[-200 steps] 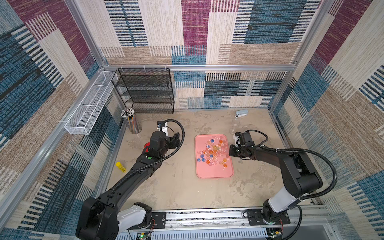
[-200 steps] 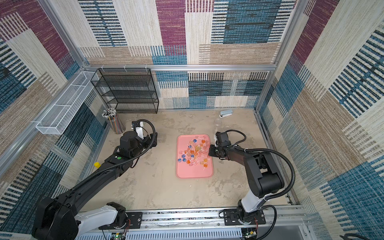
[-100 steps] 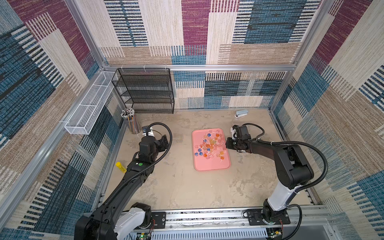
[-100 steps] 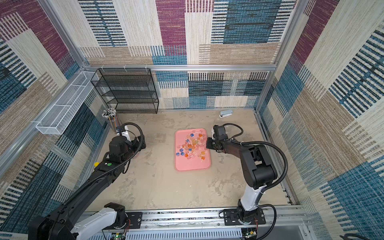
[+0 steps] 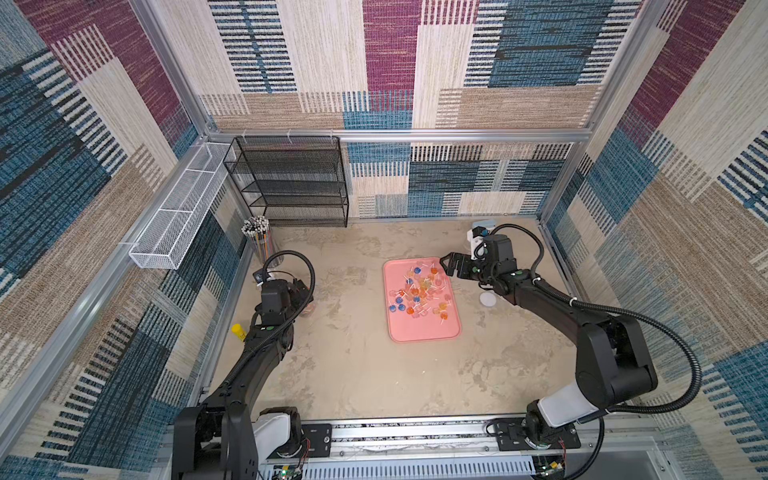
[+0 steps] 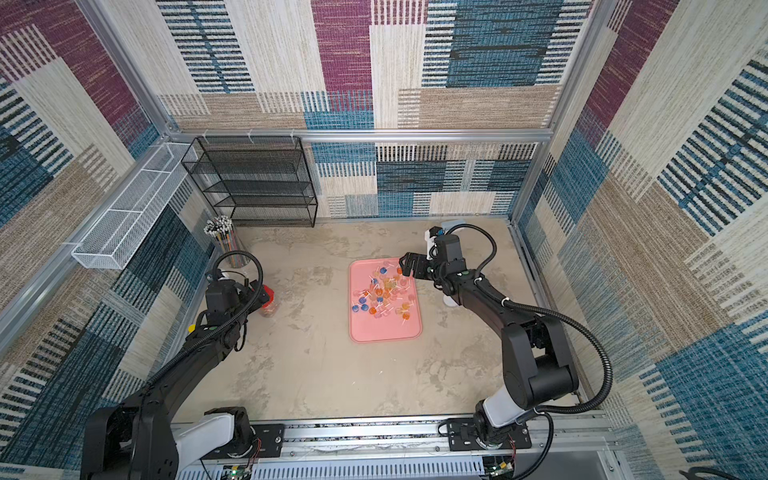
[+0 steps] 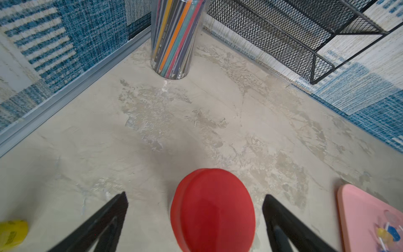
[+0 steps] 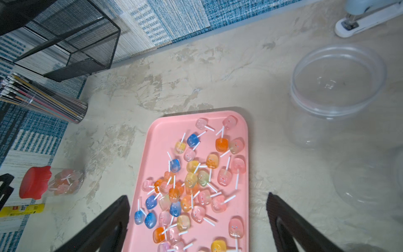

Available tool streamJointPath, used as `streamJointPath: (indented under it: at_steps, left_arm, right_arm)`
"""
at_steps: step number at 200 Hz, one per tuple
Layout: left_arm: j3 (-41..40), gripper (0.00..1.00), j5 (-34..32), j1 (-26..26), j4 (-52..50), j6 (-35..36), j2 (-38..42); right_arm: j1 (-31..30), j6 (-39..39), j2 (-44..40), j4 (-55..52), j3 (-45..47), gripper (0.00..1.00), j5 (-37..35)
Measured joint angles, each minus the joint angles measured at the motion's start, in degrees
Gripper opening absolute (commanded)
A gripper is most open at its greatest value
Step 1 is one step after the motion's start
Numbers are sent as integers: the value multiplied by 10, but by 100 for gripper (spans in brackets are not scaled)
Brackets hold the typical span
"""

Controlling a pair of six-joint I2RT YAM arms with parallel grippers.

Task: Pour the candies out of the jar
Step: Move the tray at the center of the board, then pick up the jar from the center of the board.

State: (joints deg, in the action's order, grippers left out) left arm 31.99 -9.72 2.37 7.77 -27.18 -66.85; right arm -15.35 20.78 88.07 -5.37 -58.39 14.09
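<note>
Several candies (image 5: 417,293) lie spilled on a pink tray (image 5: 428,332), also close up in the right wrist view as candies (image 8: 192,179). An uncapped clear jar (image 8: 335,87) stands upright and empty beside the tray's far corner. My right gripper (image 8: 197,196) is open with nothing between its fingers, hovering over the tray's far right corner (image 5: 449,266). At the left, a small clear jar with a red lid (image 6: 268,294) stands on the table and holds more candies (image 8: 64,181). My left gripper (image 7: 195,195) is open above it, one finger on each side of the red lid (image 7: 212,209), not touching.
A cup of coloured pencils (image 5: 259,241) and a black mesh shelf (image 5: 291,183) stand at the back left. A white wire basket (image 5: 178,224) hangs on the left wall. A yellow glue stick (image 5: 239,331) lies by the left edge, a stapler (image 8: 368,17) at the back right, a round clear lid (image 5: 488,299) right of the tray.
The right gripper was shut at the tray's right edge, shifted the tray slightly away, then opened and lifted off. The left arm drew back leftward and its jaws opened wider around the red-lidded jar.
</note>
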Motion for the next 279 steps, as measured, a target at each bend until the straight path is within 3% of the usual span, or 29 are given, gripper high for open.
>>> streamJointPath:
  at_steps: [81, 192, 241, 279]
  left_arm:
    - [35, 90, 177, -3, 64, 12, -98]
    - [89, 90, 283, -165, 127, -45, -195]
    - [89, 99, 258, -161, 123, -75, -155]
    - [61, 99, 208, -87, 99, -75, -79]
  right_arm:
    - [-2, 1, -16, 23, -7, 100, 44]
    - [-79, -24, 17, 41, -33, 96, 69]
    - [-166, -47, 53, 40, -69, 97, 66]
    - [-246, -64, 106, 26, -125, 100, 26]
